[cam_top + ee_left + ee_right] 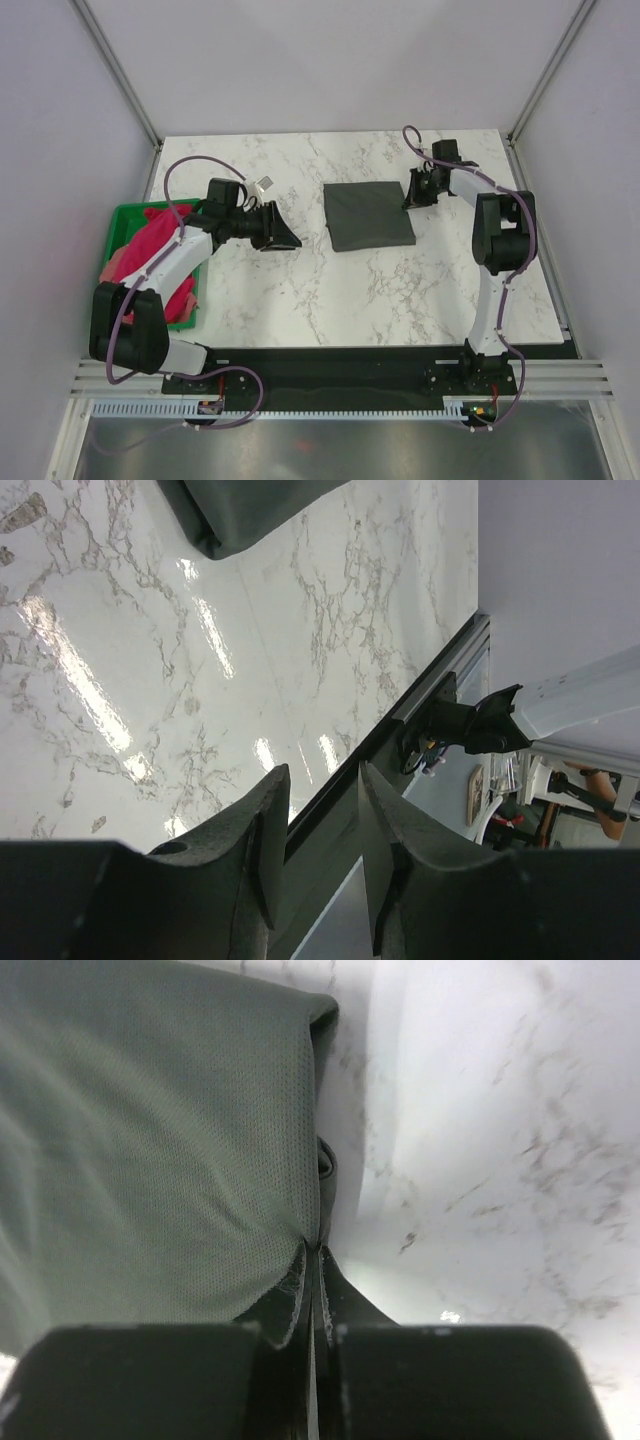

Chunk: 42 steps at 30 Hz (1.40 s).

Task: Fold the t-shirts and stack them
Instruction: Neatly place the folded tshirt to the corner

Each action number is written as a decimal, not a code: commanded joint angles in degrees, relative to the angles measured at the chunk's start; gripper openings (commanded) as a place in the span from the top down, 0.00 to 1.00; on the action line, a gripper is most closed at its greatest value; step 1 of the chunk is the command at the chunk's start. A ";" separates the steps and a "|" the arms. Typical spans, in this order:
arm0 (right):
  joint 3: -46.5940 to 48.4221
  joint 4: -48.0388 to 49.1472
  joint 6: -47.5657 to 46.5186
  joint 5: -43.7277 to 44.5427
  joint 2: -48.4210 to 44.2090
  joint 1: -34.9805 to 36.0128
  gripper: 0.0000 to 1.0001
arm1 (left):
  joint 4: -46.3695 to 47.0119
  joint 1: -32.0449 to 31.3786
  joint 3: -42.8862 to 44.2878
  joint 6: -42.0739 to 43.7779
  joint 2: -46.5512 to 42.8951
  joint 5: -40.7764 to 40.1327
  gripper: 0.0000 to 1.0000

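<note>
The right gripper (pixel 413 190) is pinching the right edge of the folded charcoal t-shirt (pixel 368 215), probably squaring the stack's base; the left gripper (pixel 285 235) is hovering left of it, parted, empty.

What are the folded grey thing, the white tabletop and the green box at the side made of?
The grey shirt looks like soft knit cloth, matte; the right wrist view shows a fine mesh-like weave. The tabletop looks like marble, white with grey veins and glossy glare streaks, though it could be a printed laminate. The green bin is probably rigid plastic, judging by its thin straight rim.
</note>
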 commanded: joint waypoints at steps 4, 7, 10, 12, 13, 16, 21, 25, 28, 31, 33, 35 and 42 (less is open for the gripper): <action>10.34 -4.67 -2.94 11.02 4.04 -2.14 1.00 | -0.13 -0.19 -0.29 2.42 -1.47 1.00 0.58; 15.09 -6.78 -3.99 14.62 6.85 -4.85 1.00 | -0.21 -0.37 -0.47 2.33 -1.39 1.26 0.58; 20.43 -8.63 -4.96 16.92 9.58 -7.33 1.00 | -0.21 -0.37 -0.47 2.41 -1.47 1.27 0.58; 24.39 -9.60 -5.14 19.38 11.68 -9.25 1.00 | -0.12 -0.37 -0.56 2.50 -1.48 1.00 0.58; 25.72 -9.86 -5.23 20.08 12.39 -10.05 1.00 | -0.12 -0.46 -0.56 2.59 -1.47 0.91 0.58; 30.29 -10.13 -4.70 22.81 15.11 -13.21 1.00 | -0.21 -0.46 -0.64 2.68 -1.13 0.65 0.58; 40.21 -9.25 -1.72 24.75 20.90 -17.96 1.00 | -0.21 -0.37 -0.65 2.77 -0.42 0.65 0.58; 48.13 -7.06 -0.66 25.19 26.19 -19.90 1.00 | -0.30 -0.37 -0.56 2.94 0.02 0.21 0.58; 50.08 -2.77 -0.57 25.01 28.30 -20.78 1.00 | -0.21 -0.46 -0.47 2.94 0.63 0.04 0.58; 50.34 0.84 -0.22 24.57 29.36 -21.40 1.00 | -0.21 -0.46 -0.30 2.94 1.25 0.21 0.59; 51.04 2.00 -0.04 25.01 30.06 -21.40 1.00 | -0.21 -0.46 -0.21 2.94 1.51 0.12 0.59; 51.05 4.19 -0.04 24.92 30.41 -21.40 1.00 | -0.21 -0.46 0.06 2.94 1.34 -0.05 0.59; 52.98 7.27 1.01 26.33 31.73 -21.92 1.00 | -0.30 -0.46 0.14 3.38 -0.42 -2.34 0.59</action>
